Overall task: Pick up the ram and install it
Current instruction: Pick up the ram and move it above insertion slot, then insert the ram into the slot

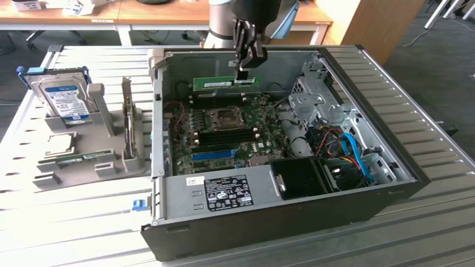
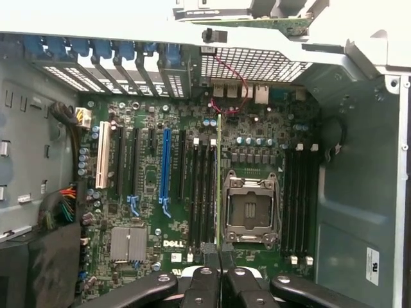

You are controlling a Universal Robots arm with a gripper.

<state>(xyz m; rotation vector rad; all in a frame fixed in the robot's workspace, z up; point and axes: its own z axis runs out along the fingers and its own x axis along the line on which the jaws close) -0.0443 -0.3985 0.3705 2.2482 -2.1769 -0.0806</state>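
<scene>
Jaws are clamped on the ram (image 1: 221,83), with the gripper (image 1: 246,79) pinching the end on the exterior view's right. Stick hangs level over the far side of the open case (image 1: 297,229), above the motherboard (image 1: 222,130). From the wrist it's edge-on, running alongside the black slots (image 2: 202,192) by the CPU socket (image 2: 250,208).

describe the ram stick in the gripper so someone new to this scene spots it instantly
Find the open black computer case lying on its side, then the green motherboard inside it. Above the board's far edge, the black gripper holds the ram, a long thin green circuit-board stick with a pale label. Unlike the dark memory slots below, it is green and lifted off the board.
</scene>
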